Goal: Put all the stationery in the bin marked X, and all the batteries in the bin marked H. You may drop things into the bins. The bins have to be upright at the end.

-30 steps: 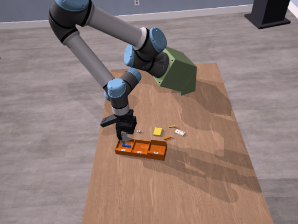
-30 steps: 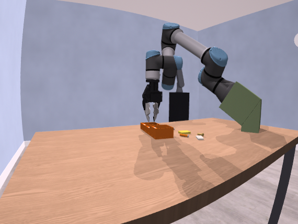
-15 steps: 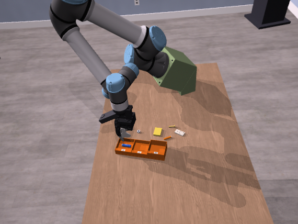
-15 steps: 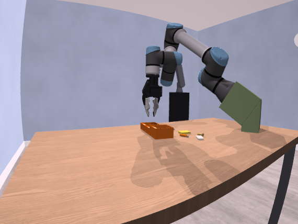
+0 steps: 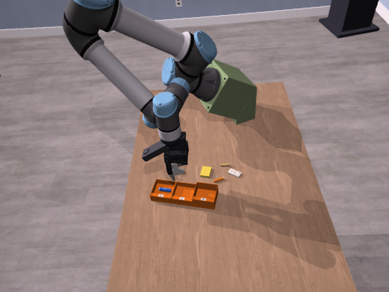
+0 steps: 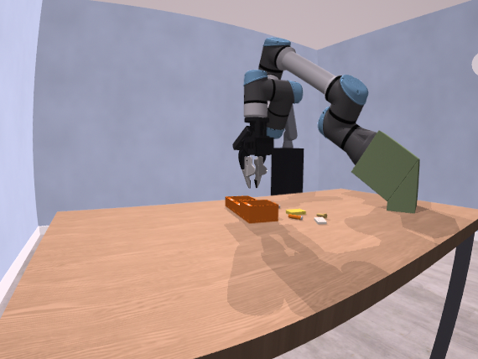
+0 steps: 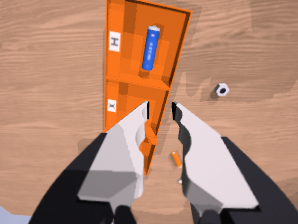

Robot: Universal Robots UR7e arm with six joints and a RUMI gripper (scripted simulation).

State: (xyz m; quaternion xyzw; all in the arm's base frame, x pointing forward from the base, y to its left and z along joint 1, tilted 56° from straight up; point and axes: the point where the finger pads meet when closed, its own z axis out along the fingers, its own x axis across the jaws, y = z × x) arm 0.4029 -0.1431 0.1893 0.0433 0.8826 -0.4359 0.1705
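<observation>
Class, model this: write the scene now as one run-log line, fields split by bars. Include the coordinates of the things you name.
gripper [image 5: 173, 179] [image 6: 253, 186] [image 7: 160, 102]: parted, holding nothing | blue battery [image 5: 165, 190] [image 7: 150, 48]: in bin H | yellow block [image 5: 205, 171] [image 6: 295, 211]: on table

hand [image 5: 177, 174] [image 6: 253, 185] [image 7: 160, 102] higher, farther from blue battery [image 5: 165, 190] [image 7: 151, 48]
</observation>
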